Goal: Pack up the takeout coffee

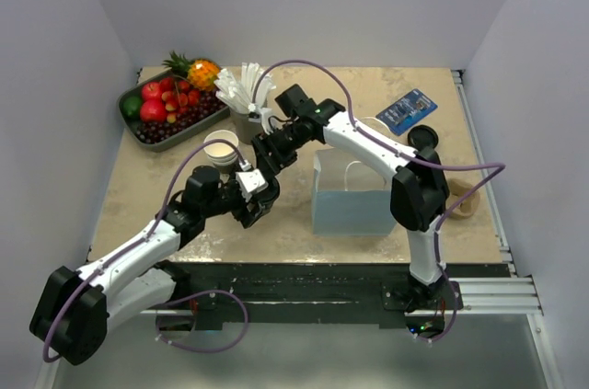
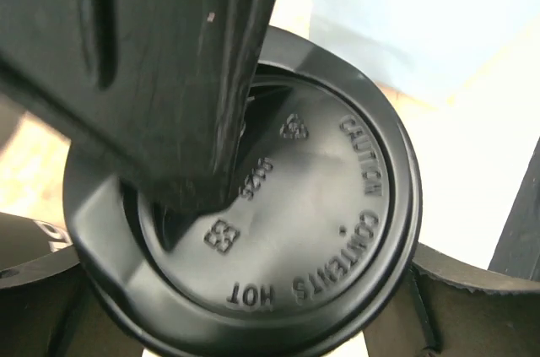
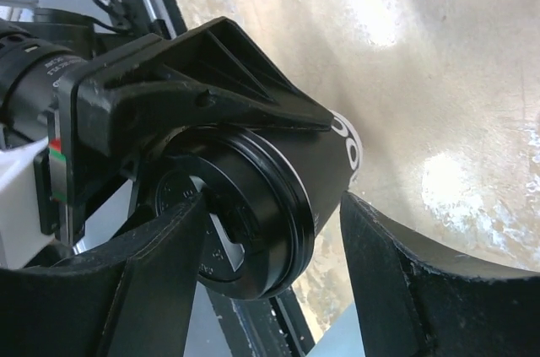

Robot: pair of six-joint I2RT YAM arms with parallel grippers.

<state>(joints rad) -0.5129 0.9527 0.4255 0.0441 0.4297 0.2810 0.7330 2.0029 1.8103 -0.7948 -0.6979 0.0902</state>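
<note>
Worktop [image 1: 138, 200]: I've got a blue paper bag [image 1: 350, 198] just right of both claws and a fruit tray [image 1: 126, 106] at the far left.
Lidless cups [image 1: 221, 146]: just beyond the left claw [image 1: 257, 196].
Left claw: open around the takeout coffee [image 3: 314, 153], left of the bag.
Right claw [image 3: 274, 209]: straddling that cup, one finger across its lid [image 2: 325, 205]. Grip, I can't tell.

Your left wrist view lost half the dark brown paper cup's [image 3: 325, 148] round black plastic lid [image 2: 321, 205] behind a finger [image 2: 169, 78] of the right tool [image 1: 265, 166].
</note>
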